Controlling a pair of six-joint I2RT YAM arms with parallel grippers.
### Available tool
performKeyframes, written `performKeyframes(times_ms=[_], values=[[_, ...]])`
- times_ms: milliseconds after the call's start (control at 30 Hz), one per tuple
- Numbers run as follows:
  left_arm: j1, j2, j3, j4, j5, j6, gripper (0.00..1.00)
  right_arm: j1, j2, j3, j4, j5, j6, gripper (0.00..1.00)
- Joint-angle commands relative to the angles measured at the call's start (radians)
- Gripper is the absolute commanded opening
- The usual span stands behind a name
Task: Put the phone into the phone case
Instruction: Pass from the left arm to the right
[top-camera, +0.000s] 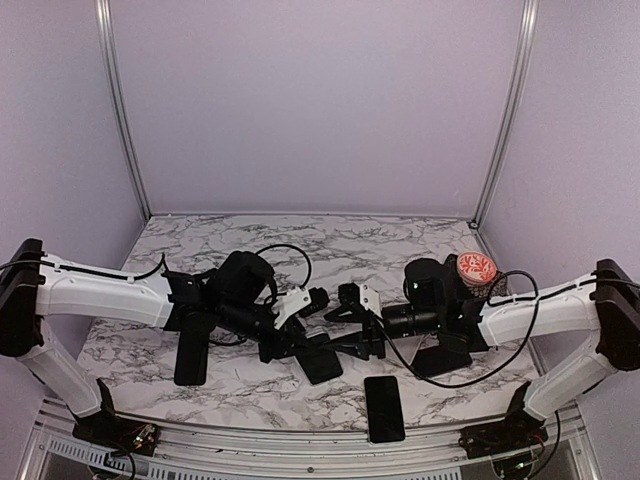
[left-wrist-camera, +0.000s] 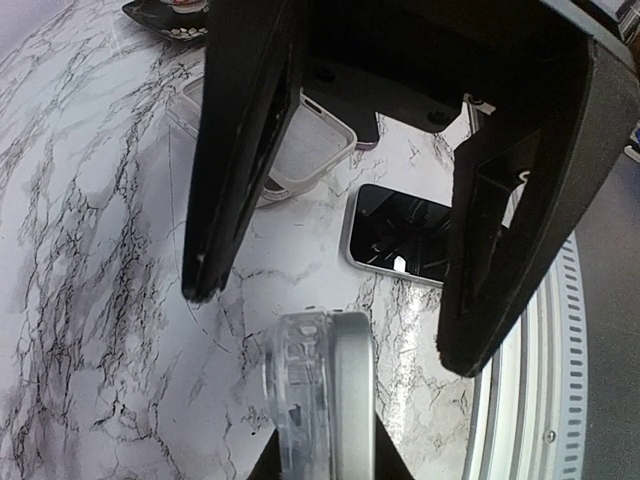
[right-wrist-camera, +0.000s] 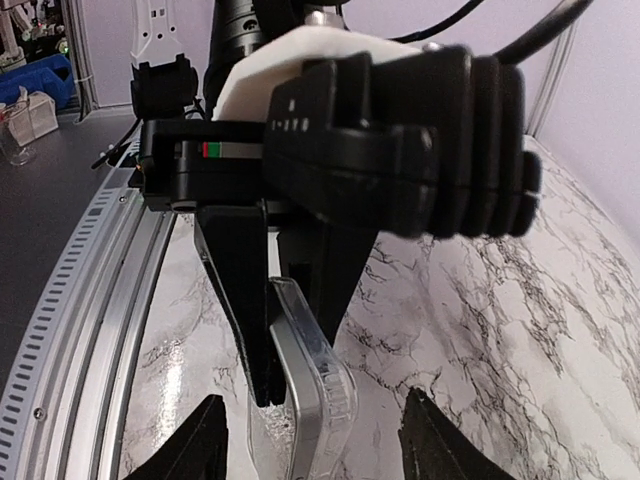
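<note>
Note clear plastic phone case pinched in left gripper; right gripper splayed, empty. Locate glossy black phone via left wrist, not right.

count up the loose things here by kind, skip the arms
phone: 3
clear phone case, standing on edge: 1
clear shell lying flat, perhaps a second case: 1
red patterned dish: 1
total: 6
</note>
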Motion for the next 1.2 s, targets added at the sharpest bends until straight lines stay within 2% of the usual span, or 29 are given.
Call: performKeyframes(times_ms=[0, 367, 533, 633, 700, 767, 833, 900, 1067, 1167], values=[[-0.008, -0.009, -0.007, -0.135, -0.031, 0.055, 0.11, -0.012, 0.061, 0.072, -0.032, -0.057, -0.058, 0.55], [-0.019, -0.013, -0.006, -0.145, -0.019, 0.106, 0.12, -0.036, 0.196, 0.154, -0.086, -0.148, -0.086, 0.31], [-0.021, -0.013, -0.002, -0.145, -0.015, 0.111, 0.12, -0.037, 0.199, 0.152, -0.051, -0.164, -0.069, 0.19], [-0.021, -0.023, -0.002, -0.145, -0.019, 0.108, 0.13, -0.036, 0.195, 0.153, -0.078, -0.15, -0.082, 0.15], [-0.02, -0.033, -0.003, -0.145, -0.022, 0.105, 0.19, -0.037, 0.192, 0.152, -0.092, -0.145, -0.089, 0.13], [-0.021, -0.043, -0.005, -0.145, -0.026, 0.103, 0.33, -0.036, 0.188, 0.148, -0.102, -0.14, -0.093, 0.13], [-0.021, -0.054, -0.008, -0.143, -0.038, 0.101, 0.43, -0.037, 0.183, 0.139, -0.098, -0.135, -0.094, 0.13], [-0.018, -0.076, -0.028, -0.12, -0.045, 0.09, 0.47, -0.036, 0.182, 0.134, -0.093, -0.133, -0.095, 0.13], [-0.003, -0.155, -0.116, 0.047, -0.017, 0.038, 0.45, -0.036, 0.186, 0.13, -0.083, -0.135, -0.091, 0.12], [-0.001, -0.182, -0.145, 0.115, 0.008, 0.018, 0.33, -0.036, 0.178, 0.125, -0.074, -0.128, -0.092, 0.11]])
